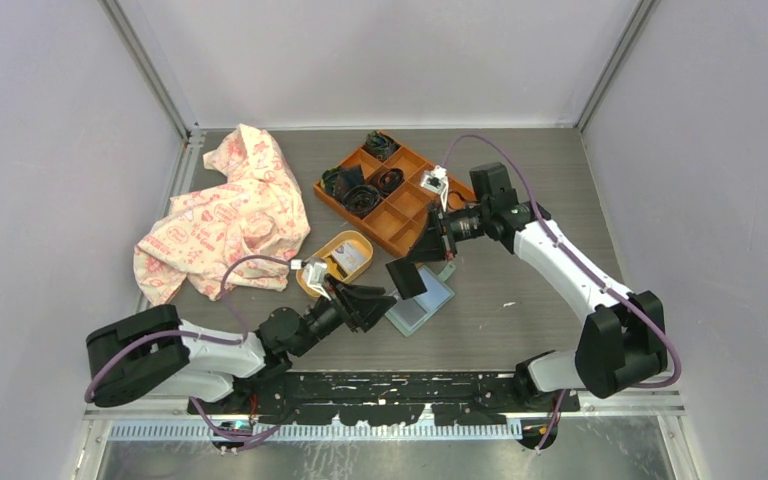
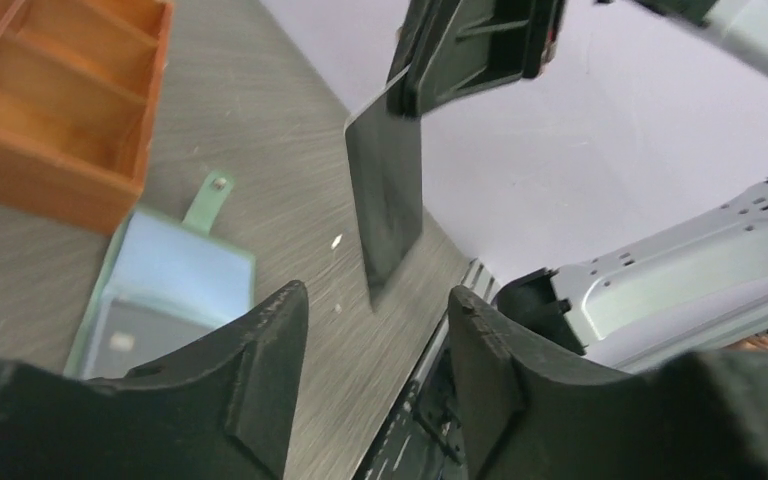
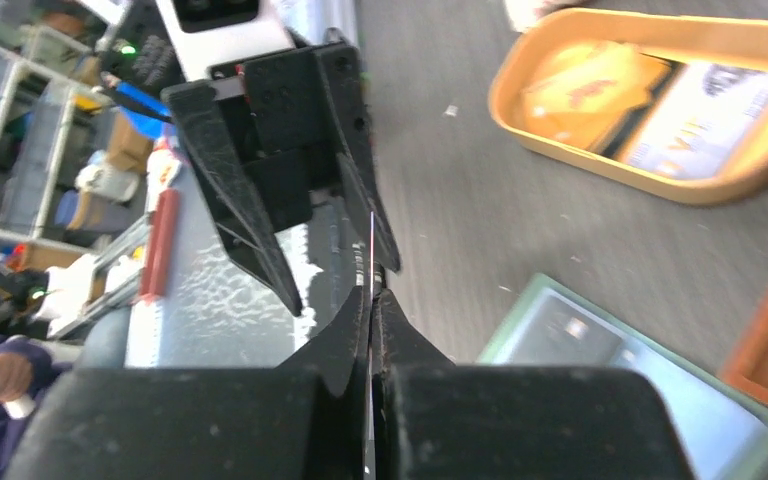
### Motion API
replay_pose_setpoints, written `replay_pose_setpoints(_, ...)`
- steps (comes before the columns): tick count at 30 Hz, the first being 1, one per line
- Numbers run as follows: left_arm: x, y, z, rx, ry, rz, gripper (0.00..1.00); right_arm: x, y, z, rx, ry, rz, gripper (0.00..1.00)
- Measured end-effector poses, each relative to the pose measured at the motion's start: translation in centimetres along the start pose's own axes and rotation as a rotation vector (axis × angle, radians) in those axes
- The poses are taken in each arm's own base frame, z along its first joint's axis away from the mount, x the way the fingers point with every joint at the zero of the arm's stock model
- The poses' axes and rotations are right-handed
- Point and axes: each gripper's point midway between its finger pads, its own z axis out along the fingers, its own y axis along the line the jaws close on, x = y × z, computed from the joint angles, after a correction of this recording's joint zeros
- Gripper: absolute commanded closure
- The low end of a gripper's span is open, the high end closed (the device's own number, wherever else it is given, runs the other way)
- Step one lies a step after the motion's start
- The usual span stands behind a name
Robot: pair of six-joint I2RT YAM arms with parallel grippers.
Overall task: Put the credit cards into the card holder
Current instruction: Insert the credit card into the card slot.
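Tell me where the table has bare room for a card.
Bare: near strip between the card holder and the right arm's base; far right corner beside the orange tray. Crowded: by the yellow dish, around left pincer and right pincer.

Card (image 1: 406,277) blk, holder (image 1: 424,310) sage-green w/ blue lining, tray (image 1: 406,212) orange, dish (image 1: 345,235) yellow, cloth (image 1: 225,215) at grey table (image 1: 530,190) left edge cream w/ red print.

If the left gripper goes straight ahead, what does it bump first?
Probably the black card, hanging from the shut right gripper, just ahead of the open left gripper. How far ahead is hard to tell.
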Motion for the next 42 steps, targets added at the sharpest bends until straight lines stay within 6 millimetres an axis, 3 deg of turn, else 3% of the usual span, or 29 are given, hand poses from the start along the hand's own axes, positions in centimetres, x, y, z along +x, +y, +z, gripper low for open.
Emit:
replay_pose_setpoints(7, 1.1, 4.1, -1.0, -0.242, 0.165, 0.055, 0.29, 1.0, -4.8, -3.3, 0.259, 0.050, -0.049, 0.99)
replay_pose_setpoints(9, 0.6, 4.5, -0.7, -0.294, 0.206, 0.104, 0.30, 1.3, -5.7, -4.0, 0.298, 0.075, -0.042, 0.99)
replay_pose_setpoints(11, 0.2, 5.1, -0.5, -0.325, 0.238, 0.136, 0.44, 1.7, -6.9, -4.5, 0.330, 0.104, -0.029, 0.99)
replay_pose_setpoints(15, 0.0, 9.1, -0.4, -0.417, 0.334, 0.154, 0.69, 3.0, -8.5, -5.6, 0.384, 0.151, 0.006, 0.99)
replay_pose_setpoints(18, 1.2, 12.5, 0.1, -0.484, 0.435, 0.134, 0.89, 3.4, -8.9, -6.5, 0.408, 0.156, 0.022, 0.99)
replay_pose_setpoints(20, 2.6, 13.6, 0.9, -0.498, 0.510, 0.123, 0.94, 3.5, -9.1, -7.1, 0.421, 0.149, 0.034, 0.99)
replay_pose_setpoints(28, 5.9, 16.2, 5.3, -0.512, 0.677, 0.124, 0.96, 3.7, -9.3, -8.2, 0.436, 0.131, 0.072, 0.99)
replay_pose_setpoints(36, 8.6, 17.8, 5.8, -0.545, 0.787, 0.137, 0.96, 3.7, -9.1, -8.1, 0.427, 0.131, 0.075, 0.99)
replay_pose_setpoints(42, 9.9, 16.9, 7.1, -0.502, 0.817, 0.161, 0.96, 3.7, -8.9, -8.0, 0.414, 0.127, 0.077, 0.99)
